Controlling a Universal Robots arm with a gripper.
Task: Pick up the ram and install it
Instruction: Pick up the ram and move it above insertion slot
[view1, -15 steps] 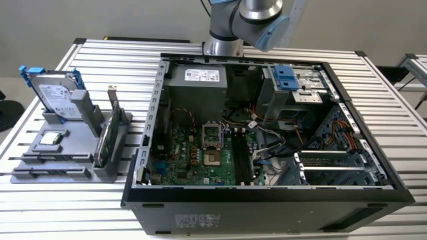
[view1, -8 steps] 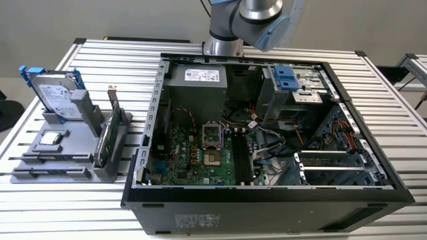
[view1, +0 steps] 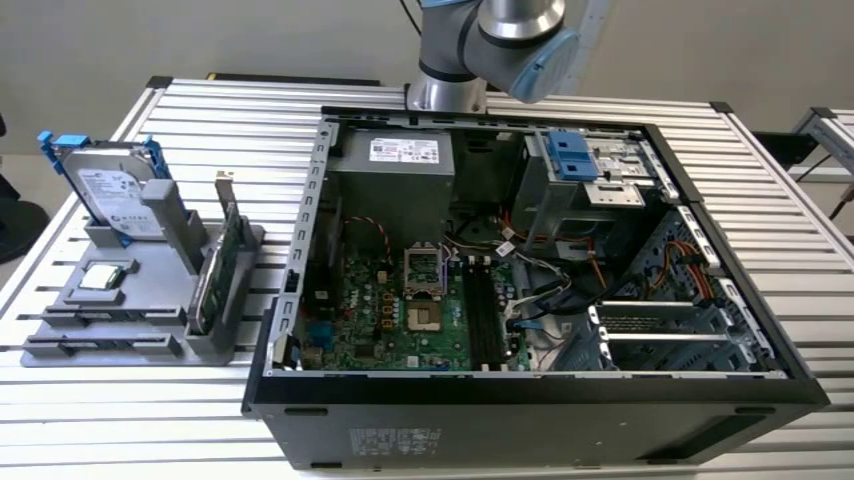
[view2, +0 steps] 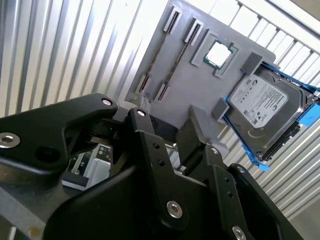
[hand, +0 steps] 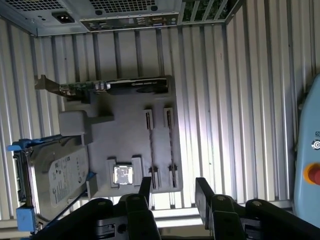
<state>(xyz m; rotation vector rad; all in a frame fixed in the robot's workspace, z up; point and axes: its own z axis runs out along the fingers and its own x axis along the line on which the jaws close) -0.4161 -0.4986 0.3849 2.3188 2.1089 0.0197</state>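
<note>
Hanging above the slatted aluminium table (view1: 200, 110), the robot arm (view1: 514, 40) pointed its gripper (hand: 173, 195) down at a grey parts holder (hand: 100, 145). Its fingers (hand: 144, 186) were spread apart and grasped nothing.

The ram (hand: 171, 145), a thin dark stick seen edge-on, stood in the holder's outer slot beneath the parted fingers, clear of them. A second stick (hand: 151, 145) stood in the neighbouring slot, just beside a processor chip (hand: 123, 175).

The first wrist view took in the whole holder. A green expansion card (hand: 115, 86) stood on edge at its far end, the rear panel of the computer case (hand: 125, 15) lay beyond it, and a pale-blue box with a red button (hand: 314, 175) sat well off to one side. The second wrist view, looking past the black finger linkages, caught the hard drive (view2: 265, 107) in its blue rails, propped at a tilt.

The exterior view gave what the wrist cameras did not, the opened case with its motherboard (view1: 387, 300) and long black memory slots (view1: 483, 310) exposed. There the holder sat on the exterior view's left of the case.
</note>
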